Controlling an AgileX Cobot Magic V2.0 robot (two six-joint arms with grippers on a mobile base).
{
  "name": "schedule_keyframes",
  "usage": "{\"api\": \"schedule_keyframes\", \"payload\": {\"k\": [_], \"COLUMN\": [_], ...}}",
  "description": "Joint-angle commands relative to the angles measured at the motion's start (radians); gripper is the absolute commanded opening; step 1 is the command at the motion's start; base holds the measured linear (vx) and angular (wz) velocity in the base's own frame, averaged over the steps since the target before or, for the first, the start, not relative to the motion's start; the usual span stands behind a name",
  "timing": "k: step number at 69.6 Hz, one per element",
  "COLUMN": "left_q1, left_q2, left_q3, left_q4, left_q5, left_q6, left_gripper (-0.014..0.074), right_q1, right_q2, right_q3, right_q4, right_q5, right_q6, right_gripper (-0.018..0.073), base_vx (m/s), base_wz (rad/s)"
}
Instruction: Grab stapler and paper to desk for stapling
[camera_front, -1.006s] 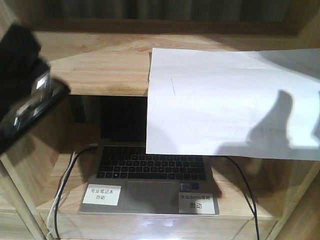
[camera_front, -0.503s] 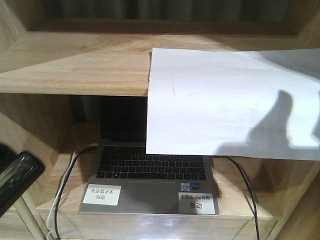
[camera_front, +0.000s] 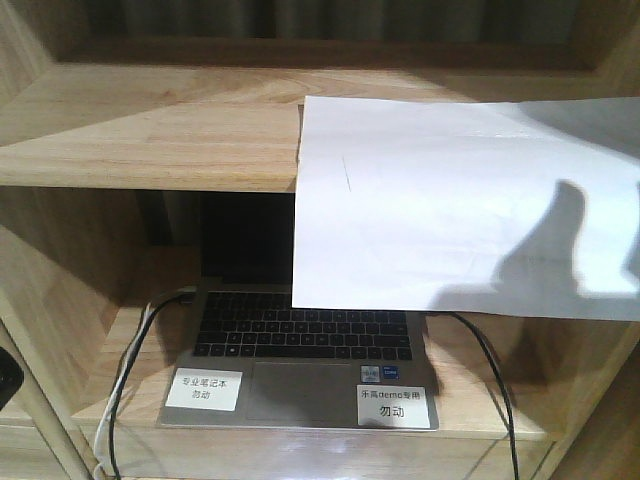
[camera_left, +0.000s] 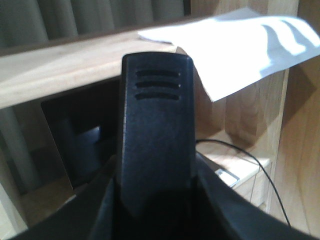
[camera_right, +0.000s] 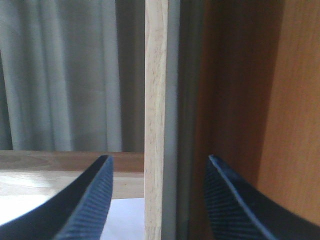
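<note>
The left wrist view is filled by the black stapler (camera_left: 156, 115), which stands up between the jaws with its three-slotted end on top. My left gripper (camera_left: 155, 200) is shut on its lower part. The white paper (camera_front: 450, 200) lies on the upper shelf board with its front half hanging over the edge, and it also shows as paper (camera_left: 240, 45) in the left wrist view. My right gripper (camera_right: 157, 170) is open and frames a vertical wooden post (camera_right: 155, 125). A corner of the paper (camera_right: 125, 220) lies below its left finger. The desk is out of view.
An open laptop (camera_front: 300, 350) with two white labels sits on the lower shelf under the paper, with cables on both sides. The wooden shelf board (camera_front: 150, 130) carries the paper. Grey curtains hang behind. A dark sliver (camera_front: 4, 378) shows at the left edge.
My left gripper with the stapler has dropped down the left side of the front view, leaving only a sliver in view. The paper has not moved.
</note>
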Motion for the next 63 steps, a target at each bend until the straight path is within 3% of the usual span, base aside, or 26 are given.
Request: {"api": "schedule_keyframes", "payload": {"k": [1, 63], "left_q1": [-0.004, -0.004], "left_q2": [0.010, 0.010], "left_q3": [-0.028, -0.028], "left_q4": [-0.027, -0.028], "left_q5": [-0.107, -0.107], "left_q6": [0.000, -0.001], "left_gripper": [-0.0007, -0.0006], "right_q1": [-0.003, -0.003], "right_q2": [0.012, 0.012], "right_q3": [-0.023, -0.023], "right_q4": [0.000, 0.000], "right_q5": [-0.080, -0.081], "right_q6": [0.000, 0.000], "right_gripper": [0.0388, 0.0388], "base_vx": [0.00, 0.00], "base_wz": [0.00, 0.00]}}
